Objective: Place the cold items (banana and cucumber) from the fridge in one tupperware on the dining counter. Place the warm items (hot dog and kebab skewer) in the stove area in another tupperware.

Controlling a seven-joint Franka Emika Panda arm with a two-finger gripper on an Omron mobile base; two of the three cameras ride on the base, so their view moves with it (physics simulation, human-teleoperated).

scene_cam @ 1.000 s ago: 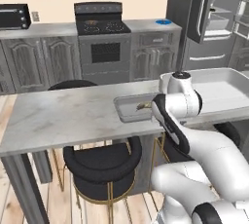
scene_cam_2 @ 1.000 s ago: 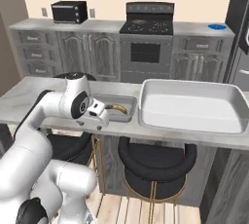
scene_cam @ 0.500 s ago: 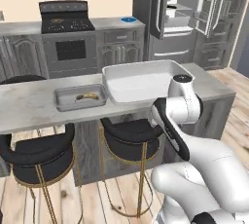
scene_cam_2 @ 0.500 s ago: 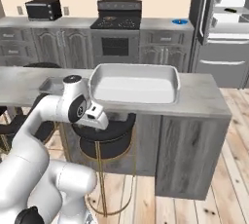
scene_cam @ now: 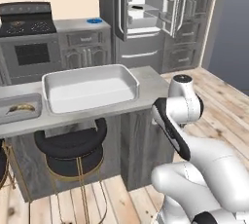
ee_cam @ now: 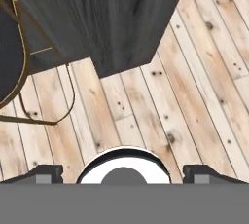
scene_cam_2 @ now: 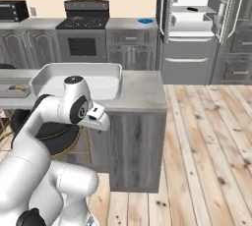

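Observation:
The banana point(scene_cam: 20, 107) lies in a small grey tupperware point(scene_cam: 9, 116) near the middle of the dining counter, also visible as the banana point(scene_cam_2: 15, 88) at the left edge of the right base view. A large white tupperware point(scene_cam: 90, 89) stands empty beside it. In the open fridge point(scene_cam: 151, 13), a small dark thing point(scene_cam_2: 193, 9) that may be the cucumber lies on a shelf. The stove point(scene_cam_2: 83, 21) carries small items too small to name. My gripper point(ee_cam: 124, 173) points down at the wooden floor, open, with nothing between its fingertips point(ee_cam: 46, 172).
Black stools point(scene_cam: 73, 142) stand under the counter point(scene_cam_2: 140, 95). The counter's dark end panel point(ee_cam: 112, 18) is close ahead of the hand. Open wooden floor point(scene_cam_2: 206, 136) stretches right toward the fridge, whose doors point(scene_cam: 182, 1) stand open. A microwave point(scene_cam_2: 12, 10) sits at the back left.
The base has moved, so both base views have shifted: the counter and tupperwares slid left and the open fridge now shows more fully. The gripper stays open.

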